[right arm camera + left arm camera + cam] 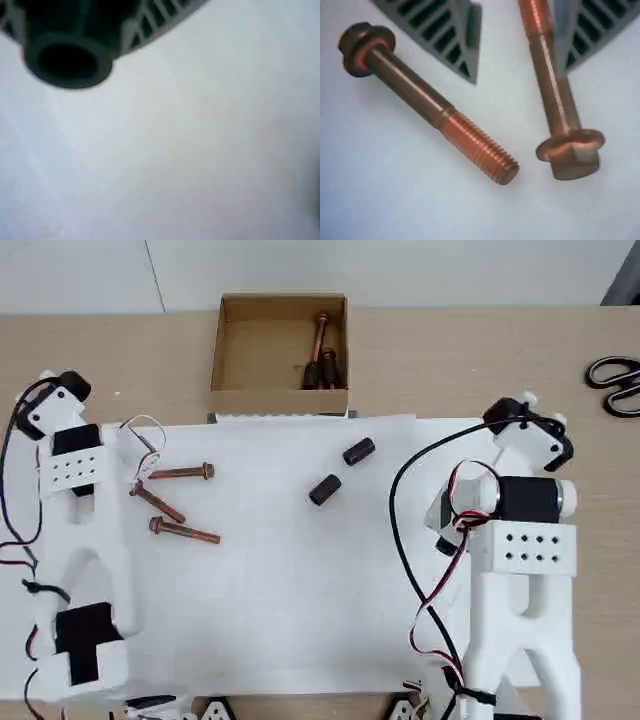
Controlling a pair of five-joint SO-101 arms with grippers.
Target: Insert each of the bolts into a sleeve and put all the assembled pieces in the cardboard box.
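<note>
Three copper bolts lie at the left of the white sheet (300, 600): one (182, 472) nearest the box, one (160, 503) slanted below it, one (185, 531) lowest. My left gripper (143, 476) (520, 70) stands open low over them, its grey fingers (445, 35) either side of the shaft of a bolt (555, 95) whose head points away. A second bolt (430, 102) lies beside it. Two black sleeves (359, 452) (325, 490) rest mid-sheet. My right gripper (445, 532) (75, 30) is shut on a third black sleeve (67, 60), held just above the sheet. The cardboard box (230, 350) holds assembled pieces (322, 360).
Scissors (615, 380) lie at the table's far right edge. Black cables (405, 540) loop from the right arm over the sheet. The sheet's middle and front are bare foam.
</note>
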